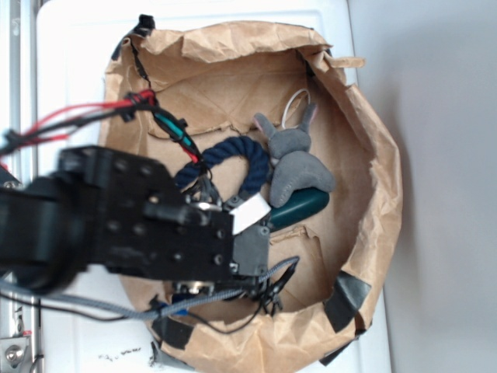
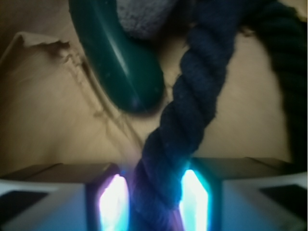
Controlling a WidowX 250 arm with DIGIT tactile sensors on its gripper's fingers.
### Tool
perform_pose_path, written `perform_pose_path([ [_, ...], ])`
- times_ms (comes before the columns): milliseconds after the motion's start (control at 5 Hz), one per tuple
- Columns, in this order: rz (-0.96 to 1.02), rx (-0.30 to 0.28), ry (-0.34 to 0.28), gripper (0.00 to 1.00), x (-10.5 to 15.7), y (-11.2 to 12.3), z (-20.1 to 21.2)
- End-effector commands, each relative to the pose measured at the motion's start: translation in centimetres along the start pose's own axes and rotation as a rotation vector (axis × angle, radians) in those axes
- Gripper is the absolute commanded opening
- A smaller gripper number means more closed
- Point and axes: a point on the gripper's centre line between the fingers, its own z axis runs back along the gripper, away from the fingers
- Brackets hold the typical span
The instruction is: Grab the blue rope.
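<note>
Blue rope [image 2: 192, 110] sits btwn pincer [image 2: 154, 197] pads, apparently clamped; thick twist may slip, dragging green oval [image 2: 120, 62] just ahead.

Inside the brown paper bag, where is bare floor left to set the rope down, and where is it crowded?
Bare paper lies along the bag's upper left, between the torn brown paper rim and the twisted navy-blue rope, and on the right, between the grey plush toy and the rim. The middle is crowded: rope, plush and dark green oval object cluster there, with the gripper fingers straddling the rope.
</note>
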Motion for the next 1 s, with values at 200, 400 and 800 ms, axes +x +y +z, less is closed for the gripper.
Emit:
perform_pose_path([
  [200, -0.039, -0.150, 0.022, 0.00, 3.8, 1.5, 9.5],
  [400, -0.031, -0.092, 0.013, 0.00, 4.6, 2.1, 14.0],
  [800, -0.064, -0.036, -0.083, 0.00, 4.4, 2.9, 16.4],
])
